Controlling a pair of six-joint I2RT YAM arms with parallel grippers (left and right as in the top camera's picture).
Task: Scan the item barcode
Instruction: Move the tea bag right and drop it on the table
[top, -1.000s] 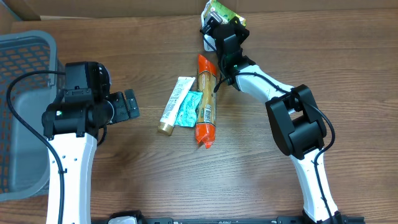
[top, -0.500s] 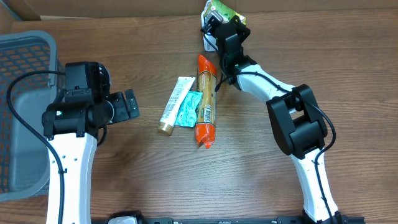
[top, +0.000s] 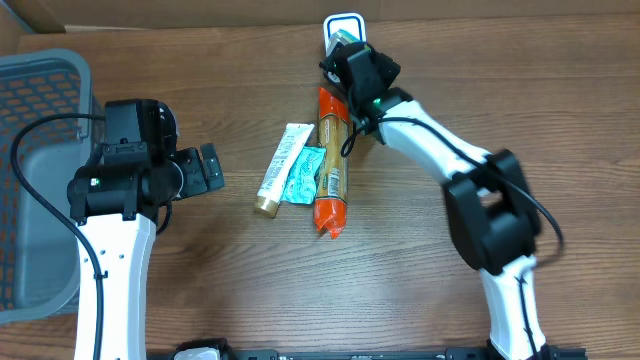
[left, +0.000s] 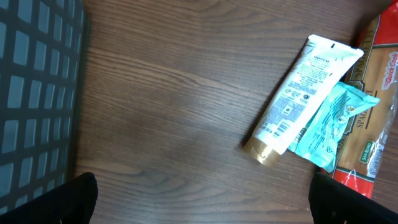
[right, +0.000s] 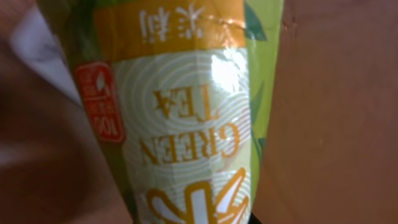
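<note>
Right hand (top: 346, 50) clamps green-orange green tea pack (right: 186, 124).

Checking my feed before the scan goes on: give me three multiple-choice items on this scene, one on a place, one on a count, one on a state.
1. Where does the teal sachet lie? A alone at the far right; B between the white tube and the spaghetti pack; C held up in the air.
2. How many items lie loose mid-table? A one; B three; C five.
3. The left gripper is: A open and empty; B shut on the tube; C out of view.
Answers: 1 B, the overhead view shows it between both; 2 B, tube, sachet and pack; 3 A, its fingers stand wide apart, nothing between.
</note>
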